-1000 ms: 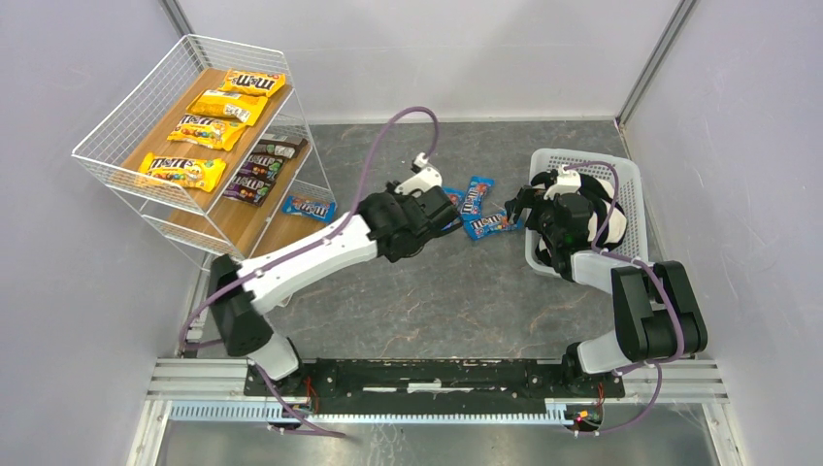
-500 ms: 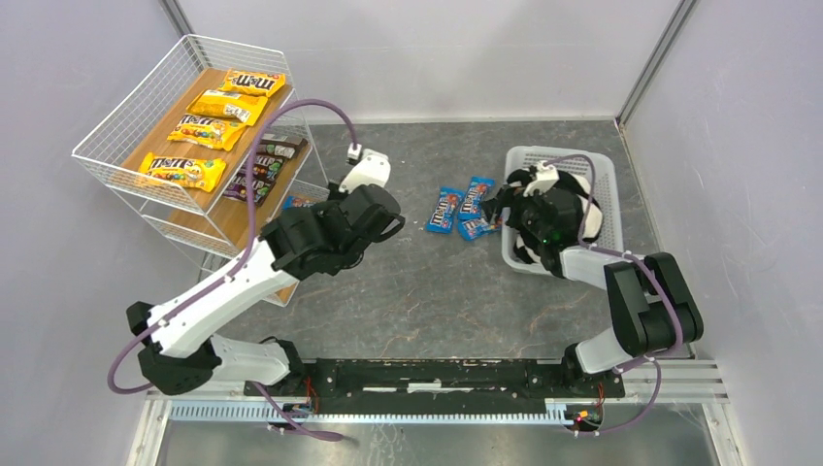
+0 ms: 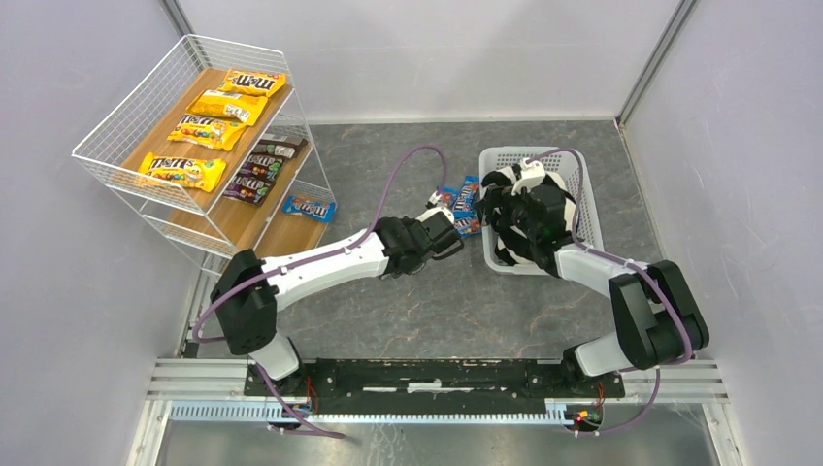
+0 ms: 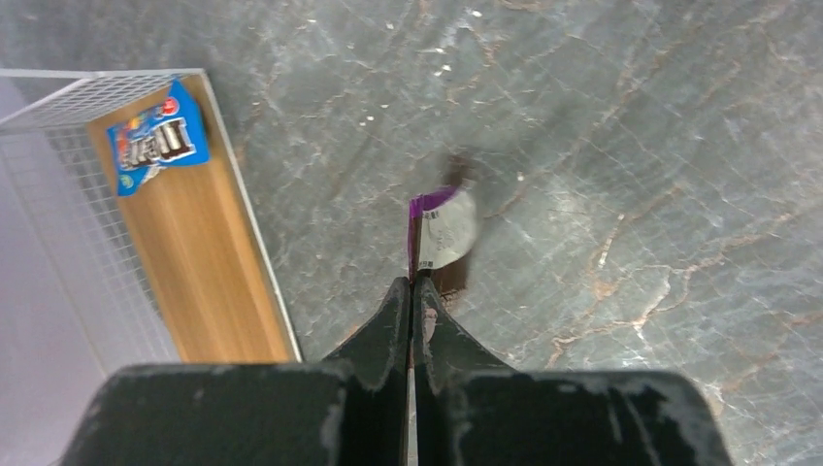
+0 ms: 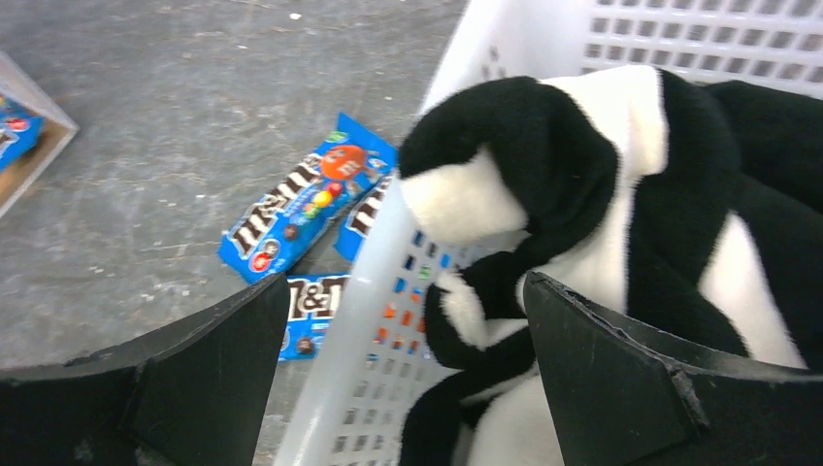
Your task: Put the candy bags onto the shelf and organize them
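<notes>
The shelf (image 3: pixel 107 146) stands on the far left. From above you can see four yellow bags (image 3: pixel 207 131) on its top board. Three dark bags (image 3: pixel 260 167) are on the middle board, and one blue bag (image 3: pixel 310 207) is on the bottom board (image 4: pixel 194 282). The left wrist camera sees only that bottom board and its one blue bag, up in the corner of its picture.

The left gripper (image 4: pixel 410 291) is over the middle of the grey table (image 3: pixel 408 301). Its fingers are squeezed tight together. The wrist camera shows a purple-edged bag (image 4: pixel 442 225) with a pale back sticking out from the tips. It is pinched there and seen side-on. From above, the arm hides that bag.

Just to the right, three blue bags (image 5: pixel 301 199) lie bunched together on the table, right up against the white basket (image 5: pixel 505 34). A black and white striped cloth (image 5: pixel 621 194) fills the basket.

The right gripper (image 5: pixel 406 291) hangs over the basket's left edge. Its fingers are spread wide, with nothing between them. From above, they are hard to pick out against the cloth.
</notes>
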`<action>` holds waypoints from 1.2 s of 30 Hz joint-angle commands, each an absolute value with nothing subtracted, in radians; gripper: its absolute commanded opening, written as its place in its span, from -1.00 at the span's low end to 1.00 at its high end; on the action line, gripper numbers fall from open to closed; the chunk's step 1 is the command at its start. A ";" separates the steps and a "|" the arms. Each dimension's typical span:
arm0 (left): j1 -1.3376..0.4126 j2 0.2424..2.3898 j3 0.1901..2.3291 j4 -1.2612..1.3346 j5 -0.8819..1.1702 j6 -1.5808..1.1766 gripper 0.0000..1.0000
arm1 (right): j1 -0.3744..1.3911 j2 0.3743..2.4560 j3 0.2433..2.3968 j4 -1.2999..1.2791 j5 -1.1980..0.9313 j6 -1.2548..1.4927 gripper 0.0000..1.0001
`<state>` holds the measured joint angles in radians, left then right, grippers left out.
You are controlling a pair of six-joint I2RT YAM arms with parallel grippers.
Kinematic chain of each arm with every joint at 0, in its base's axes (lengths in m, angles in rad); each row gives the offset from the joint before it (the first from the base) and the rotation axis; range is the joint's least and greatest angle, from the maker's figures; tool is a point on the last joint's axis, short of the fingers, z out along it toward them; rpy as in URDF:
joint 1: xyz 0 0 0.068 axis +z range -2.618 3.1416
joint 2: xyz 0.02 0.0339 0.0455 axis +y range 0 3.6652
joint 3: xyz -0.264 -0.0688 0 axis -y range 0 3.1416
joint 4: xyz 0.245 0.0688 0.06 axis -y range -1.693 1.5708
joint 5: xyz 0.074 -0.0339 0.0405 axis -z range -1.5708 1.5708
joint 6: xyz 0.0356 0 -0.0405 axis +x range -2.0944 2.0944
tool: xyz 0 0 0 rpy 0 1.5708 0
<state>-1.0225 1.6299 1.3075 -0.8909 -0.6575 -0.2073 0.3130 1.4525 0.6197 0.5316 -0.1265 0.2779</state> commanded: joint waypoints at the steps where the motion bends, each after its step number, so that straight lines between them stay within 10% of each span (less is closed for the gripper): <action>1: -1.024 1.609 1.285 -0.750 -0.544 -0.160 -0.95 | 0.285 1.440 0.668 0.453 0.018 0.219 0.96; 14: -1.025 1.715 1.204 -0.511 -0.244 -0.210 -0.92 | 0.201 1.349 0.694 0.300 0.143 0.178 0.96; 20: -1.025 1.683 1.198 -0.446 -0.199 -0.217 -0.20 | 0.202 1.237 0.738 0.143 0.103 0.177 0.96; 36: -1.022 1.055 1.126 -0.460 -0.188 -0.167 0.24 | 0.521 1.001 0.451 0.272 -0.365 0.580 0.96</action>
<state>-1.0225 1.2068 1.1019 -0.4580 -0.1768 -0.1993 0.3946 0.9684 0.5655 0.1432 -0.2306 0.3664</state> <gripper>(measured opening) 0.587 0.982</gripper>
